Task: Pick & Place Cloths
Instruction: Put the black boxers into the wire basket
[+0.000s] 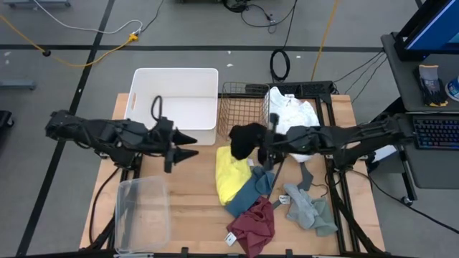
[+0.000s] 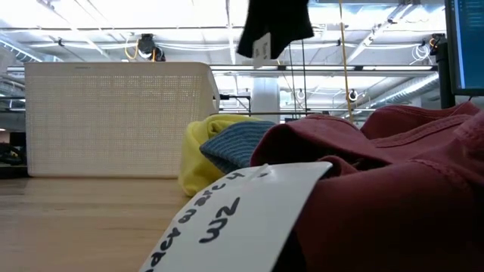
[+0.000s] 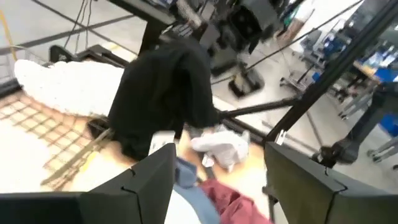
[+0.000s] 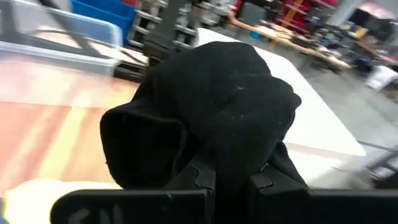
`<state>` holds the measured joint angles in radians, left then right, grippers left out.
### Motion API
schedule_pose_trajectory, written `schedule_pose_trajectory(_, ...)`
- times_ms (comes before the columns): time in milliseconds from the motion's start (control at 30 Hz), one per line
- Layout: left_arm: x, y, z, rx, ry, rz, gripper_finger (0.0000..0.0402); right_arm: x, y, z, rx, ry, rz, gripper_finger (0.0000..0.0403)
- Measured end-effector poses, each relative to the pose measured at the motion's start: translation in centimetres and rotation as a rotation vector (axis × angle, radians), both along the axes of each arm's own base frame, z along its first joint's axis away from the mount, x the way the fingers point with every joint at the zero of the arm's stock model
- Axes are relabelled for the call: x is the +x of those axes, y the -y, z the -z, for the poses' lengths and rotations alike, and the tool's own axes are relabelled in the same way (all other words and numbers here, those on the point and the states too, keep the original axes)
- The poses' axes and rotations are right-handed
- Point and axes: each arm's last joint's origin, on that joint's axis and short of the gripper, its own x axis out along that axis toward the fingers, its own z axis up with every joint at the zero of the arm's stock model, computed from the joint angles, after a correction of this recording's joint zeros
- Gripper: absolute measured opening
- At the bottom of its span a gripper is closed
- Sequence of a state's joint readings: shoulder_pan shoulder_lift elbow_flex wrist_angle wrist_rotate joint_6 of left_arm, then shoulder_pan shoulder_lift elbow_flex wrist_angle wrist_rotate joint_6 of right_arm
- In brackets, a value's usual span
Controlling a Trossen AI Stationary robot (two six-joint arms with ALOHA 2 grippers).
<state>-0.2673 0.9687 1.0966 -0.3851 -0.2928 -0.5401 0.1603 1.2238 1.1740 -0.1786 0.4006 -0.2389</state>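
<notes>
Since everything's sorted off a wooden desk (image 1: 193, 208), the big stuff sits along the back edge: a white bin (image 1: 179, 100) and a wire basket (image 1: 244, 107) with a white cloth (image 1: 290, 109) lying beside it, probably the drop spots. A clear tub (image 1: 140, 211) sits near the front.

Loose pile in the middle: yellow cloth (image 1: 229, 172), blue-teal one (image 1: 254, 188), maroon one (image 1: 252, 223), grey-green bits (image 1: 310, 208) off to the side.

Right end effector (image 1: 264, 147) is clamped on a black cloth (image 1: 247, 140), lifted clear of the pile so it hangs free, long axis pointing straight down, tag at the bottom.

Left end effector (image 1: 188, 145) hovers near the bin, fingers spread, holding nothing.
</notes>
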Motion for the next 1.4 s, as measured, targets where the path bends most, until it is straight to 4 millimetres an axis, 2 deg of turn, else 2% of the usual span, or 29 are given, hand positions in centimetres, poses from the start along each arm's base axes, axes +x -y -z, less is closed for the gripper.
schedule_pose_trajectory(200, -2.6, -0.6, -0.3, 0.074, -0.037, 0.039, 0.025, -1.6, 1.4, -1.4, -0.148, 0.011, 0.152, 0.0009)
schedule_pose_trajectory(467, -4.9, -1.3, -0.3, 0.087, -0.067, 0.027, 0.025, -1.4, 5.3, -1.8, -0.33, -0.034, 0.299, 0.0009)
schedule_pose_trajectory(633, -5.7, -1.5, -0.5, 0.115, -0.058, 0.027, 0.025, -1.2, 8.2, -1.3, -0.353, -0.084, 0.385, 0.0009)
schedule_pose_trajectory(833, -6.1, -1.7, -0.5, 0.136, -0.065, 0.013, 0.025, -0.3, 11.1, -0.6, -0.317, -0.069, 0.355, 0.0009)
schedule_pose_trajectory(1000, -6.1, -1.7, -0.4, 0.141, -0.078, 0.014, 0.025, 1.0, 13.0, 0.7, -0.283, -0.076, 0.336, 0.0009)
schedule_pose_trajectory(1400, -6.1, -1.7, -0.4, 0.144, -0.08, 0.015, 0.025, 4.2, 16.6, 6.9, -0.098, -0.226, 0.276, 0.0009)
